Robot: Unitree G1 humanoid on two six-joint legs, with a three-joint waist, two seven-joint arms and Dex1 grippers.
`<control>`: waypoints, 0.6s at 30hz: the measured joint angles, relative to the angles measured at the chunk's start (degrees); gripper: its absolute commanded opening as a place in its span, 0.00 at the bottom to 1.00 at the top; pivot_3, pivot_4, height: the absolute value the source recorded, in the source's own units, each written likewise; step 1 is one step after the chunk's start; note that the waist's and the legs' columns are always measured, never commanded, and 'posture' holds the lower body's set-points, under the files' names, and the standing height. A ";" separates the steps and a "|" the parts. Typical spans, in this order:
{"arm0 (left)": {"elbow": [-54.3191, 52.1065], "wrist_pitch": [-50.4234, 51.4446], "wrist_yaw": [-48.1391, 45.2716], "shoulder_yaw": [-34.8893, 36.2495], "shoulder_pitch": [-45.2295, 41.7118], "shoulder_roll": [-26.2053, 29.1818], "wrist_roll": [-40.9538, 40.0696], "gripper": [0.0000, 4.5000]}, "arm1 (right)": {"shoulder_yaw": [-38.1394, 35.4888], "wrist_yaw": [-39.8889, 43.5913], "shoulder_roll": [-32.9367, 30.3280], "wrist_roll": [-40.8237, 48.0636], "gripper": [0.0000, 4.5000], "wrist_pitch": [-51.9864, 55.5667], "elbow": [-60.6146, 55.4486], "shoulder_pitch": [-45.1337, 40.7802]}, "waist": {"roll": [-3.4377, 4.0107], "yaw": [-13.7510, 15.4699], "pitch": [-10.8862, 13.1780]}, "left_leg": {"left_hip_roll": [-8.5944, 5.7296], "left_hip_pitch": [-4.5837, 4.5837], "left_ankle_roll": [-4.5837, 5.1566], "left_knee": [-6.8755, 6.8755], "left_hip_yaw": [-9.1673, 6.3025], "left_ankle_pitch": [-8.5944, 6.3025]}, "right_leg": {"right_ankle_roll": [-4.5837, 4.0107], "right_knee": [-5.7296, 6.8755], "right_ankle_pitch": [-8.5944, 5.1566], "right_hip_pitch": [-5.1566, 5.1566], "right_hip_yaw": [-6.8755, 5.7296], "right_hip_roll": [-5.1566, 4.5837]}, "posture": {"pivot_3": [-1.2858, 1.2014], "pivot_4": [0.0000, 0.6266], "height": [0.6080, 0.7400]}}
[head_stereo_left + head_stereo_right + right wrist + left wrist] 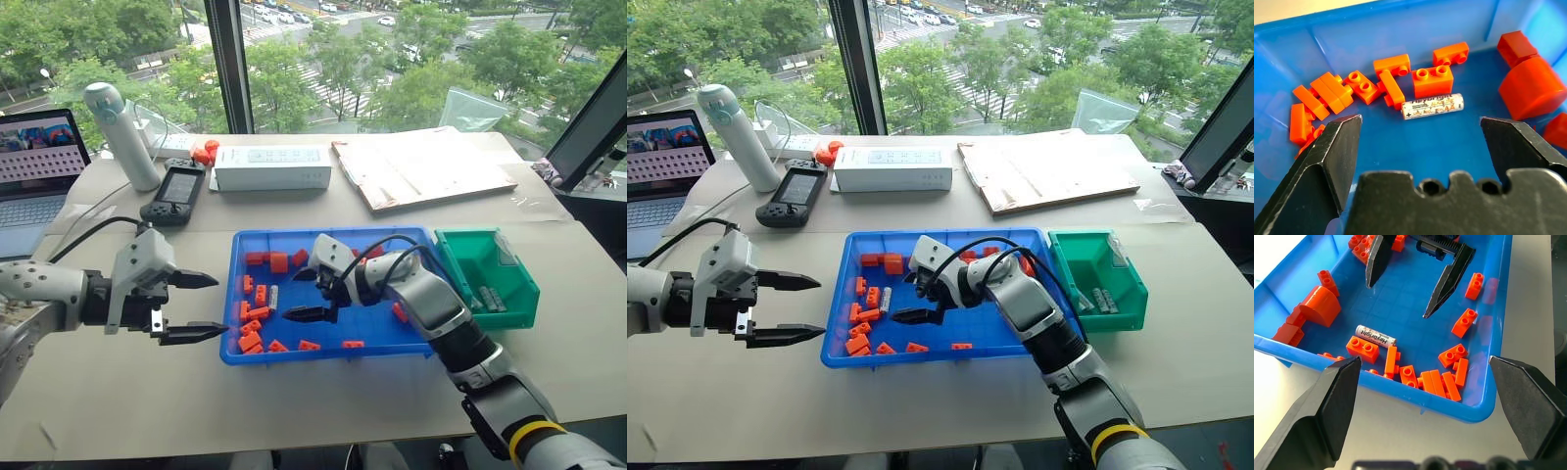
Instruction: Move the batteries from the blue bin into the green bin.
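Note:
The blue bin (323, 356) lies mid-table with several orange bricks and one silver battery (273, 297) near its left side. My right gripper (299, 294) hangs open inside the bin, just right of that battery (1432, 106), its fingers (1447, 289) apart and holding nothing. My left gripper (217, 305) is open over the table just outside the bin's left wall, pointing at it. The green bin (509, 313) stands against the blue bin's right side with batteries (490, 299) on its floor.
Behind the bins lie a white box (271, 168), a black handheld device (176, 194), a white bottle (120, 132), loose orange pieces (206, 152) and a board with papers (421, 166). A laptop (34, 162) sits at far left.

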 measured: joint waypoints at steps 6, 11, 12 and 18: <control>-0.95 0.41 -0.09 3.01 2.66 0.77 0.15 1.00 | 2.53 0.81 0.87 -4.14 1.00 -6.76 8.30 -1.87 | 0.00 -0.15 0.00 | 0.02 0.00 -0.02 -0.01 0.01 0.01 | -0.01 0.02 0.00 -0.27 0.00 0.01 | 0.52 0.24 0.92; -1.93 0.51 -0.30 4.94 5.03 1.79 0.81 1.00 | 3.31 2.54 3.91 -5.96 1.00 -11.38 14.19 -4.59 | 0.00 -0.30 0.00 | 0.06 0.00 -0.04 -0.04 0.02 0.02 | -0.04 0.04 0.00 -0.31 0.01 0.06 | 0.52 0.24 0.92; -2.13 0.51 -0.24 5.28 5.36 1.79 0.88 1.00 | 3.37 2.95 4.44 -6.05 1.00 -12.02 14.71 -4.72 | 0.00 -0.31 0.00 | 0.06 0.00 -0.04 -0.04 0.02 0.02 | -0.04 0.03 0.00 -0.31 0.01 0.06 | 0.52 0.24 0.92; -3.25 0.53 -0.39 8.25 9.07 1.83 1.53 1.00 | 3.34 4.17 6.85 -6.75 1.00 -14.68 17.98 -5.48 | 0.00 -0.29 0.00 | 0.08 0.00 -0.08 -0.05 0.04 0.01 | -0.06 0.04 0.02 -0.33 0.01 0.06 | 0.52 0.24 0.92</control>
